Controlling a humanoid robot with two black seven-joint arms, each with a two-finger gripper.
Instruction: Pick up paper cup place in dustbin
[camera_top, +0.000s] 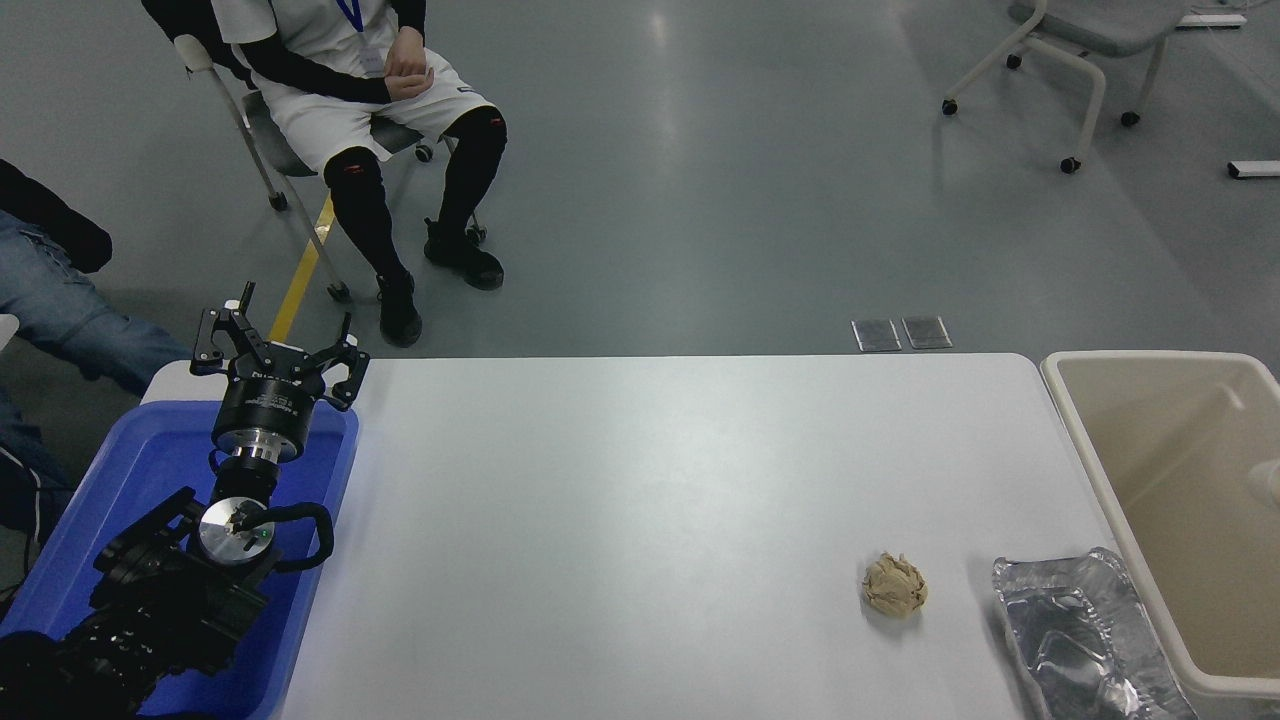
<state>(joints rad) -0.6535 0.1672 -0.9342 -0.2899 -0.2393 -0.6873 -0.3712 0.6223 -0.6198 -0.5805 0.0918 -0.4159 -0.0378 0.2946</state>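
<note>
A pale, blurred white shape, which looks like the paper cup (1268, 484), shows at the picture's right edge inside the beige dustbin (1078, 450). The dustbin stands against the table's right end. My right gripper seems to be holding the cup. My right arm is out of view. My left gripper (279, 338) is parked at the lower left above a blue bin, with its fingers spread open and nothing between them.
A crumpled tan paper ball (895, 585) and a crinkled foil tray (1075, 635) lie on the white table (640, 500) near the dustbin. The blue bin (130, 480) sits at the table's left end. One person sits on a chair (360, 110) beyond the table. Another person's legs (60, 310) show at far left.
</note>
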